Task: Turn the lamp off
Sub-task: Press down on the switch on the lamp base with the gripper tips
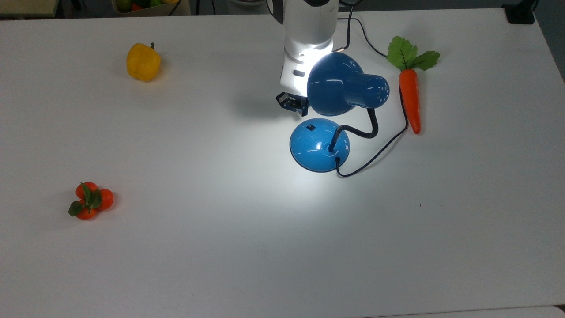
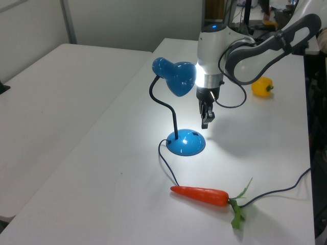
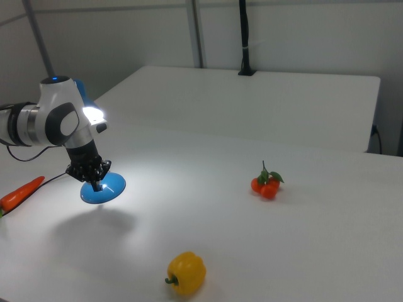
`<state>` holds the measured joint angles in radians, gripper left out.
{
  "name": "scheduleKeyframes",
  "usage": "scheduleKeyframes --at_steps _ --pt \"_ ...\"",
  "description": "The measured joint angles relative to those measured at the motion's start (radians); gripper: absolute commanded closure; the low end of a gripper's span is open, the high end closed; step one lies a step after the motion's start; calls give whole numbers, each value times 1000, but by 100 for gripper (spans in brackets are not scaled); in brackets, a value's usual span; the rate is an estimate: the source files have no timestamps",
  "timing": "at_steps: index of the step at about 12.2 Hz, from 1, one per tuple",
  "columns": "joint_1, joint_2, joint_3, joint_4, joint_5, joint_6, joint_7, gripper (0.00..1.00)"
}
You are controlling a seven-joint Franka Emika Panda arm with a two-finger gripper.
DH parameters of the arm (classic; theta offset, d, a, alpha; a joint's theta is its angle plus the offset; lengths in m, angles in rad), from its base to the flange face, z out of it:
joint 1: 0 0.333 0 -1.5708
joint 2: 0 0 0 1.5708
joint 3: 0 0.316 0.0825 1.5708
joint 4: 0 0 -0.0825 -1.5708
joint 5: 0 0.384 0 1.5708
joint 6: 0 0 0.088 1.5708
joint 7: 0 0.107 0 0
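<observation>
White tabletop (image 1: 220,265) fills the workspace, with a bright pool of light around its middle. We go by the top view, from its bottom edge upward.

Nearest, toward the top view's left, a cluster of small tomatoes (image 1: 89,200) with green leaves, well apart from everything else.

Mid-table we log the lamp (image 1: 340,88), lit: round blue base (image 1: 319,144) flat on the table, small black switch (image 1: 311,127) on its upper side, black bendy neck (image 1: 359,129) curving up to the glossy blue dome shade. A thin black cord (image 1: 379,150) leaves the base and runs past the carrot (image 1: 410,99), which lies just beside the lamp on the top view's right, green leaves pointing away.

The gripper (image 1: 294,104) hangs just under the shade's rim, close above the base edge nearest the switch; in the left view (image 2: 205,118) it points down and we see a gap to the base. Its fingers look drawn together, holding nothing.

Farther off, on the top view's left, a yellow bell pepper (image 1: 142,62).
</observation>
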<state>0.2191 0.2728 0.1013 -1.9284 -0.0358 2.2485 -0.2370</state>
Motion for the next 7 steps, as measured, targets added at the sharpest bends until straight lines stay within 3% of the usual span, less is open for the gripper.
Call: scheduleKeyframes --at_steps 7 --pt "0 21 7 -10 -1 93 -8 100"
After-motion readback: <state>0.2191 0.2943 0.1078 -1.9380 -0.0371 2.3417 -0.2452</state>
